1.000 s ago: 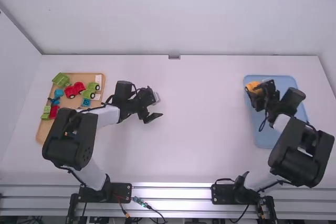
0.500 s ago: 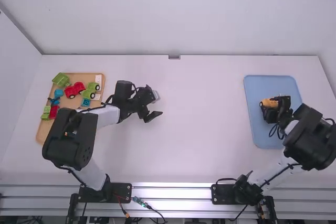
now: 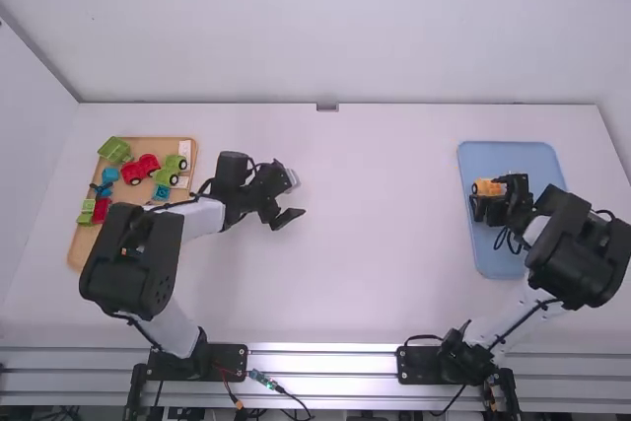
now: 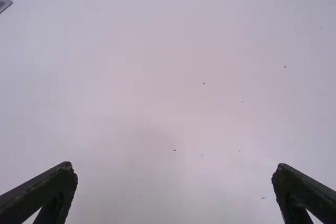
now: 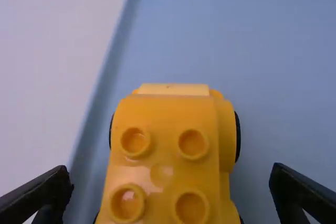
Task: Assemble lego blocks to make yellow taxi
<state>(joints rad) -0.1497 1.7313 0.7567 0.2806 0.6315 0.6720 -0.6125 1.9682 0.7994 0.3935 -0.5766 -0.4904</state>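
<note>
In the high view, the yellow block vehicle [image 3: 487,187] sits in the blue tray [image 3: 493,259], near that tray's left rim. The right gripper [image 3: 494,198] overlaps one end of it, so its full outline is hidden; its long axis lies roughly across the picture, but which end is the front I cannot tell. The right arm also covers part of the tray's right rim. The left gripper [image 3: 288,198] is above the white table [image 3: 385,263], well apart from the vehicle. The left arm hides part of the tan tray [image 3: 76,255], where a red block vehicle [image 3: 140,169], a green wheeled one [image 3: 170,173] and other green, red and blue blocks lie. Small white labels [image 3: 184,149] among them are too tiny to make out

In the left wrist view, the left gripper's fingers are spread wide and have hold of nothing. A grey piece [image 4: 4,4] is cut off at the upper corner, and I cannot tell what it is

In the right wrist view, the right gripper's fingers stand wide apart, one on either side of the yellow vehicle, with gaps between; it has no grip on it. The near end is cut off by the bottom edge. The long axis runs up the picture, round studs showing on top, and the black wheels are mostly hidden beneath its sides
</note>
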